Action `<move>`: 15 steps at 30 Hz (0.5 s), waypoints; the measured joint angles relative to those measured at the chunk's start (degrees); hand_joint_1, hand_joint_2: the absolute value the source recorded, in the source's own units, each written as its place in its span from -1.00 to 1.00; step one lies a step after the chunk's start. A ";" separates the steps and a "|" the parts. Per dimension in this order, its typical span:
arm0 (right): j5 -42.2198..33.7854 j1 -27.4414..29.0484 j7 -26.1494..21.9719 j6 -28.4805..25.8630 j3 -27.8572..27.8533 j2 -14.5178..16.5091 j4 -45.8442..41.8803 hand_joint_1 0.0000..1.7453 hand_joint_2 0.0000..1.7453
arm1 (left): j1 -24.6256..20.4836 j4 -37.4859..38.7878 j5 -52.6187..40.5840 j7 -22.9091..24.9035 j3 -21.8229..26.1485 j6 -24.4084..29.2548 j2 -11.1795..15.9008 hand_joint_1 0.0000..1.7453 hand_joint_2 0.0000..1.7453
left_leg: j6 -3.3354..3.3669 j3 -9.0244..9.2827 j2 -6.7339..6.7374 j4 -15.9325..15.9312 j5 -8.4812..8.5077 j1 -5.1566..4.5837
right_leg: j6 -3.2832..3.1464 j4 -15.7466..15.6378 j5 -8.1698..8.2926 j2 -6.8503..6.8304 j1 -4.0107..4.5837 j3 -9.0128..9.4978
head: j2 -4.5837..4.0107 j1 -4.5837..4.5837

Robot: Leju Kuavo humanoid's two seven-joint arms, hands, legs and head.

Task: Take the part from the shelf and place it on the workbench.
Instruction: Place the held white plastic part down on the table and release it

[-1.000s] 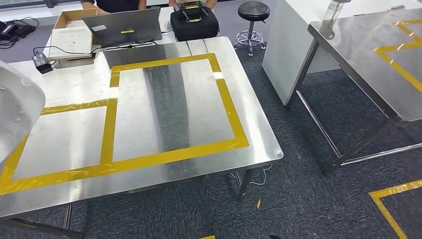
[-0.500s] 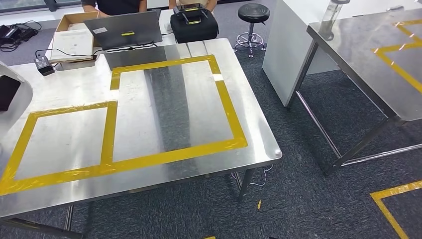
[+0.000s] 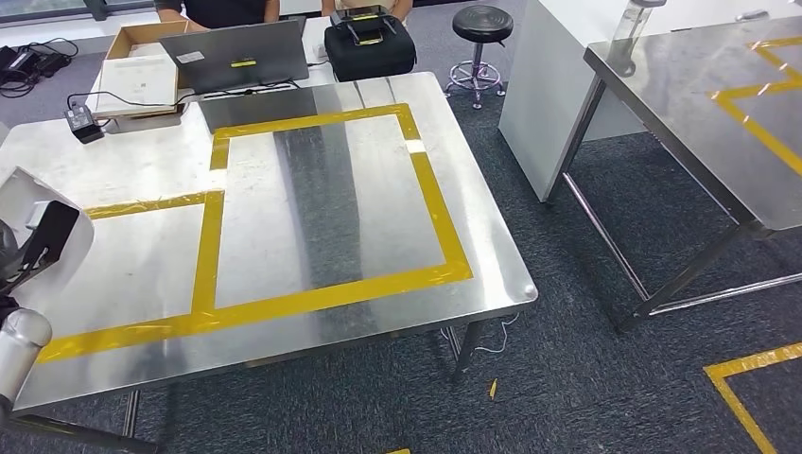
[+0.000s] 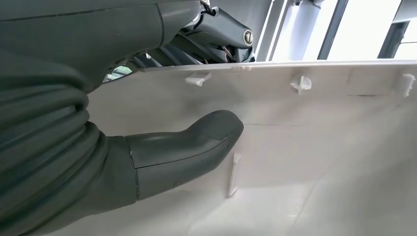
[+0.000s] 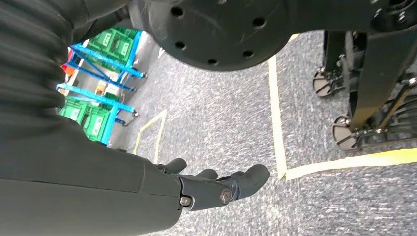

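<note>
Looking down from the head view, I see my left hand [image 3: 21,251] at the left edge of the bench [image 3: 312,199], gripping the white part [image 3: 43,203], which sits over the bench's left side beside the yellow tape [image 3: 203,251]. From the left wrist I see the thumb [image 4: 196,145] pressed flat on the part's [image 4: 314,147] inner face, darker fingers [image 4: 196,46] over its rim. My right hand [image 5: 216,184] hangs over the carpet [image 5: 231,108], holding nothing, fingers loosely apart. At the bench's far end lie a laptop [image 3: 236,57], a black case [image 3: 369,43] and a cardboard box [image 3: 137,66]; a stool [image 3: 480,28] stands beyond.
</note>
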 joint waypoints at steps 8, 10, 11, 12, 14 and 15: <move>1.14 0.28 0.00 0.74 0.40 -0.82 0.01 -1.00 1.00 | 2.77 -0.08 -2.60 1.68 1.47 0.04 0.45 1.00 1.00 | 0.00 -0.01 0.00 0.00 0.00 0.00 | 0.00 0.00 0.00 -0.01 0.00 0.00 | 0.00 -0.01; 1.72 0.30 0.00 1.05 0.79 -1.11 0.02 -1.00 0.50 | 3.83 -0.53 -4.81 2.68 2.46 0.06 0.75 0.50 1.00 | 0.00 0.00 0.02 0.00 0.00 0.00 | 0.00 0.00 0.00 0.01 0.00 0.00 | 0.00 -0.01; 1.99 0.30 0.00 1.18 1.01 -1.25 0.02 -1.00 0.00 | 4.47 -0.85 -5.93 3.01 3.15 0.07 0.90 0.00 1.00 | 0.00 0.00 0.02 0.00 0.00 0.00 | 0.00 0.00 0.00 0.01 0.00 -0.01 | 0.00 -0.01; 2.23 0.30 0.00 1.28 1.23 -1.39 0.02 -1.00 -0.50 | 5.15 -1.23 -7.10 3.18 4.07 0.07 1.01 -0.50 1.00 | 0.00 0.00 0.03 0.00 0.00 0.00 | 0.00 0.00 -0.01 0.01 0.00 -0.01 | 0.00 -0.01; 2.58 0.27 0.00 1.39 1.59 -1.68 0.02 -1.00 -1.00 | 6.42 -2.00 -9.59 3.00 6.35 0.09 1.12 -1.00 1.00 | 0.00 -0.01 0.02 0.00 0.00 0.00 | 0.00 0.00 -0.02 0.00 0.01 -0.01 | 0.00 -0.01; 2.68 0.25 0.00 1.40 1.75 -1.81 0.02 -1.00 -1.00 | 6.98 -2.40 -10.95 2.78 7.73 0.09 1.14 -1.00 1.00 | 0.00 -0.01 0.02 0.00 0.00 0.00 | 0.00 0.00 -0.03 -0.01 0.01 -0.01 | 0.00 -0.01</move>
